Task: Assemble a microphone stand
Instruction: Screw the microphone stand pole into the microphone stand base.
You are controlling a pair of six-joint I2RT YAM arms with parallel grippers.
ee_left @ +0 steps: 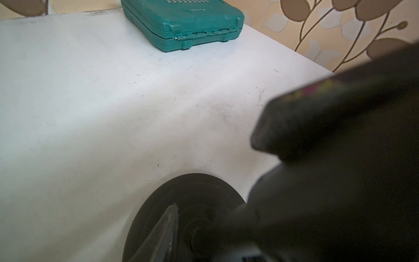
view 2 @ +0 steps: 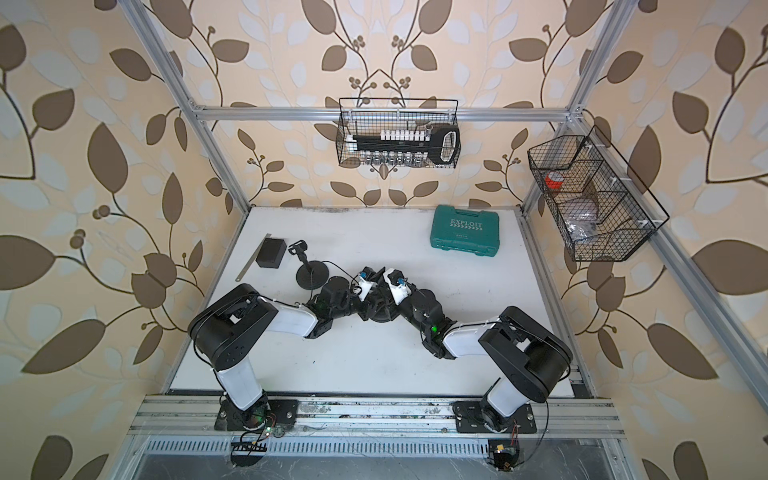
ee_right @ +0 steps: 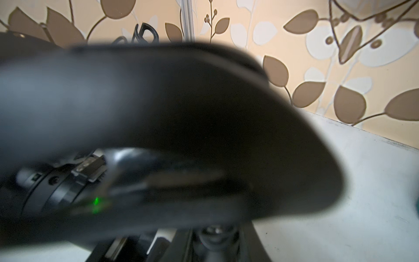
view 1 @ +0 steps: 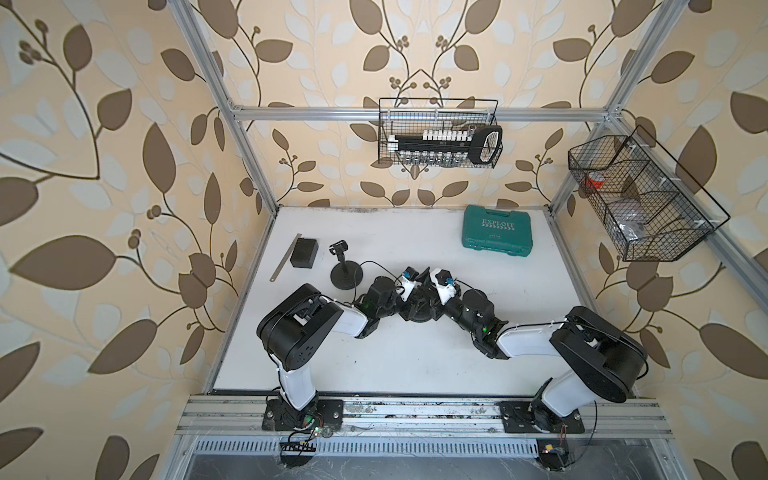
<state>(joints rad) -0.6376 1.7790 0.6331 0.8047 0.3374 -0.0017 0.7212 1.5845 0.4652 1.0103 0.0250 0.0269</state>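
Two pincers crowd together at mid-desk: my left pincer (view 1: 413, 296) and right pincer (view 1: 430, 296) lean over a black round base (ee_left: 192, 190) lying flat on the desk (view 1: 415, 374). Arms and blur hide the jaws, but the left stands nearly half open and is closing, and the right about a quarter open, most likely on something I cannot make out. An upright stand (view 1: 346, 274) is near, to my left. I judge the joint wants a square, centred entry, with one pincer steadying the base and the other turning gently.

Soft even light, faint shadows on the white table (view 1: 399, 368); top views bow at the edges, wrist views blocked by dark blur.
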